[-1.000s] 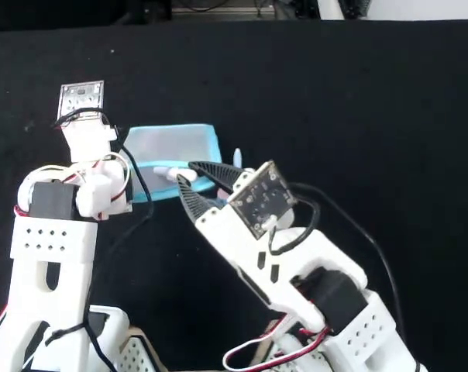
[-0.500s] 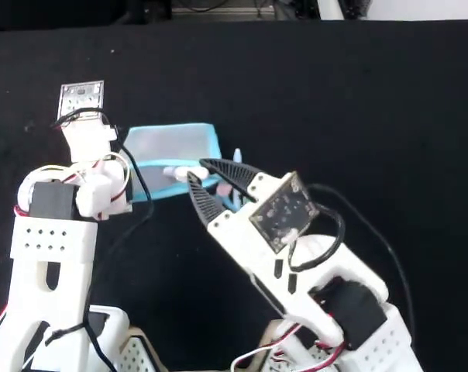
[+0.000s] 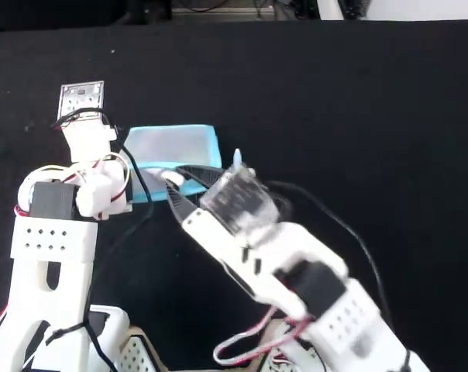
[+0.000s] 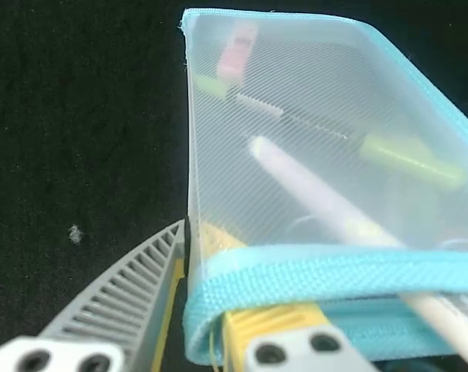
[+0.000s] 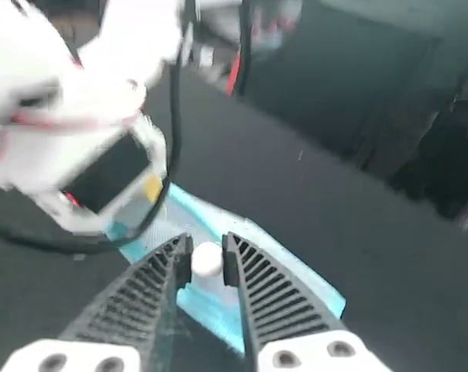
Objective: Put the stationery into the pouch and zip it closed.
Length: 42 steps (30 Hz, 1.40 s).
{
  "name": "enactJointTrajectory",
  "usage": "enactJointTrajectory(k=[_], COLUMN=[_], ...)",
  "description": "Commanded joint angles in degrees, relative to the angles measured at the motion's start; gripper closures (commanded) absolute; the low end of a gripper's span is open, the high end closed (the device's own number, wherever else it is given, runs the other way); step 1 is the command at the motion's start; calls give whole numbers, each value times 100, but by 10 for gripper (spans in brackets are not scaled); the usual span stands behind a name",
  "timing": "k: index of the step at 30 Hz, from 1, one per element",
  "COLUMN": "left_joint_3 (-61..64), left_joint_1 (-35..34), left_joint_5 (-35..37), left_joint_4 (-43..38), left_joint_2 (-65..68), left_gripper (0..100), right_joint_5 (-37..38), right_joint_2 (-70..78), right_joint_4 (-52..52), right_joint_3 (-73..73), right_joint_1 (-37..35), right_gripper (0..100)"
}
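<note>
One pen (image 5: 207, 261) in right gripper (image 5: 207, 245) — at pouch (image 5: 284, 267) rim.

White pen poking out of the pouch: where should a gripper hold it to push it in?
Grip the white pen by its protruding rounded end, approaching from the pouch mouth, in line with its shaft; the rest lies inside the mesh, so only that end is free.

Sheer mesh pouch (image 4: 311, 139) w/ woven trim; matt table (image 3: 335, 93).
</note>
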Motion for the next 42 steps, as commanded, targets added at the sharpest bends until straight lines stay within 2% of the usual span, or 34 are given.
enactJointTrajectory(k=[1,7,11,23,31,38,42], left_joint_3=[66,66,66,66,66,66,66], left_joint_1=[-66,-66,-66,-66,-66,-66,-66], left_joint_5=[9,9,9,9,9,9,9], left_joint_4=[-44,-44,-44,-44,-44,-35,-35], left_joint_2=[70,70,70,70,44,62,62], left_gripper=[967,967,967,967,967,967,967], right_joint_5=[53,70,396,369,369,369,369], right_joint_2=[523,971,1297,1895,1895,1815,1182], right_joint_4=[-97,185,158,-220,-185,-176,79], right_joint_3=[-391,-699,-681,-673,-673,-690,-690], right_joint_1=[-62,-62,-79,-70,-88,-105,-97], right_gripper=[988,988,988,985,832,851,890])
